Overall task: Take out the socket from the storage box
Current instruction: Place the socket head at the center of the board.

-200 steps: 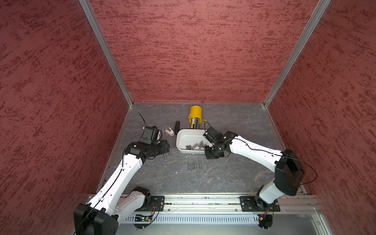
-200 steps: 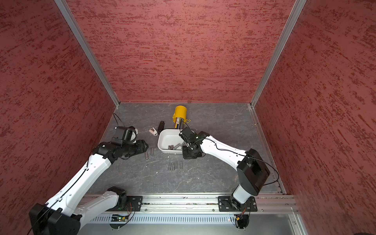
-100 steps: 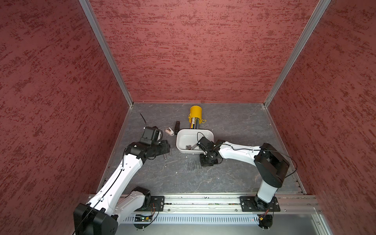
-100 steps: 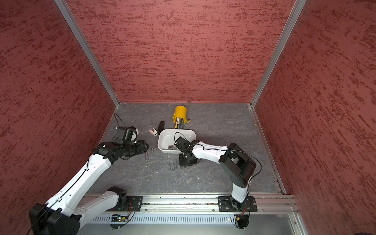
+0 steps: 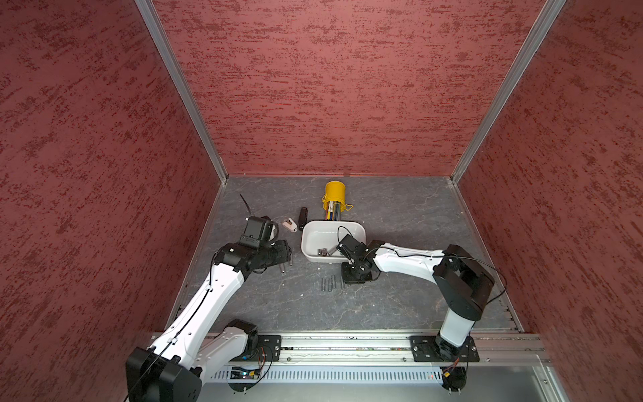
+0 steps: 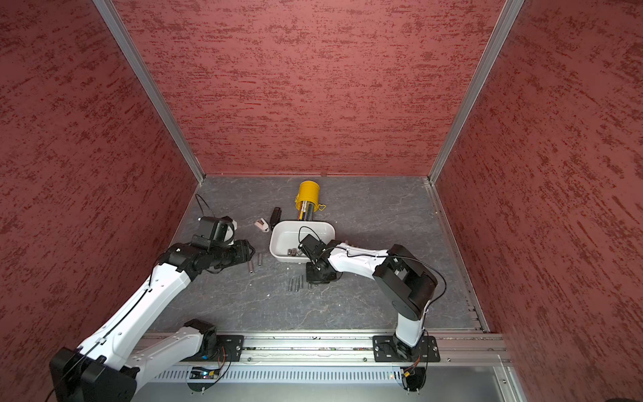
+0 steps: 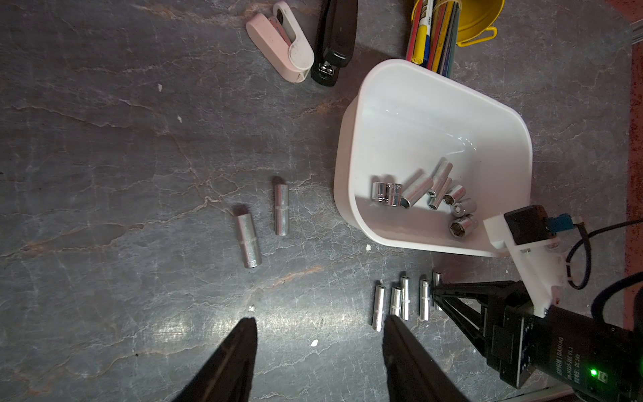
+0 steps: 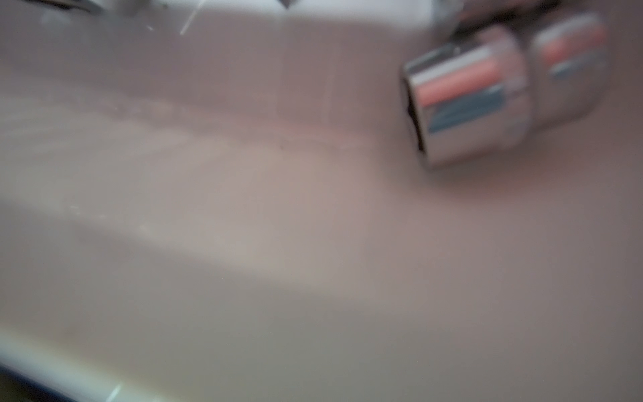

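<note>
Left arm stretches in from seven o'clock, left end effector (image 7: 318, 348) with fingers spread apart. Right arm, from five o'clock, bends low; right end effector (image 7: 436, 296) points toward nine o'clock, finger gap unclear.

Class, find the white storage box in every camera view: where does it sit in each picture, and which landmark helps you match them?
Both top views: the storage box sits mid-floor, directly in front of the yellow pen cup.
Left wrist: the box lies between the pen cup and the row of thin sockets.
Right wrist: the blurred pale surface filling the picture is apparently its inside.
Shared landmark: the chrome sockets lying inside it.
</note>
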Controlling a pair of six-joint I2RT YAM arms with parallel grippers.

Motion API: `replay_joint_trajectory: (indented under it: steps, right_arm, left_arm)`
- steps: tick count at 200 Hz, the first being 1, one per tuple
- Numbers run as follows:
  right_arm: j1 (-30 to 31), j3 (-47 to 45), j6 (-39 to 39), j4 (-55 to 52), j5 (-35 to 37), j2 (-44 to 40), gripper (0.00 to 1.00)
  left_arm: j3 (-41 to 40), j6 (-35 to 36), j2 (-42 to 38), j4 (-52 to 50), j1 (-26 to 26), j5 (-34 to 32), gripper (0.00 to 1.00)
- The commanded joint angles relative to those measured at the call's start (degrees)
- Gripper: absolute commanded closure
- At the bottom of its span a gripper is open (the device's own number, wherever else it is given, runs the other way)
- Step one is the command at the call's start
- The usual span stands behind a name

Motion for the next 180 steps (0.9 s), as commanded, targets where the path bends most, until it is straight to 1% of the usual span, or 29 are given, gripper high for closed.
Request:
replay_joint_trajectory:
  steps: [1, 19, 90, 120, 143, 160, 180]
  right_arm:
    - [0.4, 0.1, 0.0, 0.1, 1.6, 1.0, 0.76]
    - [0.4, 0.1, -0.1, 0.0, 1.8, 0.6, 0.74]
    - [0.4, 1.5, -1.3, -1.7, 2.0, -1.7, 0.71]
    - [0.4, 3.0, -2.9, -4.4, 3.4, -4.7, 0.7]
    - [0.3, 4.8, -5.8, -6.9, 5.2, -7.6, 0.67]
    - [-0.4, 6.8, -8.6, -9.5, 7.7, -9.8, 0.66]
    - [-3.6, 7.0, -11.1, -10.2, 9.5, -12.2, 0.65]
  left_arm:
    - [-0.4, 0.5, -0.3, 0.3, -0.4, -0.8, 0.39]
    - [-0.5, 0.5, -0.4, 0.2, -0.6, -1.0, 0.39]
    - [-0.3, 0.4, -0.3, 0.0, -1.0, -1.6, 0.39]
    - [0.0, 0.2, 0.0, -0.1, -1.8, -1.8, 0.39]
    - [2.1, -0.8, 0.7, -0.5, -2.4, -1.5, 0.4]
    - [4.4, -0.9, 2.0, 0.9, -4.2, 0.5, 0.39]
    - [9.8, -0.6, 8.0, 0.3, -8.8, -1.0, 0.39]
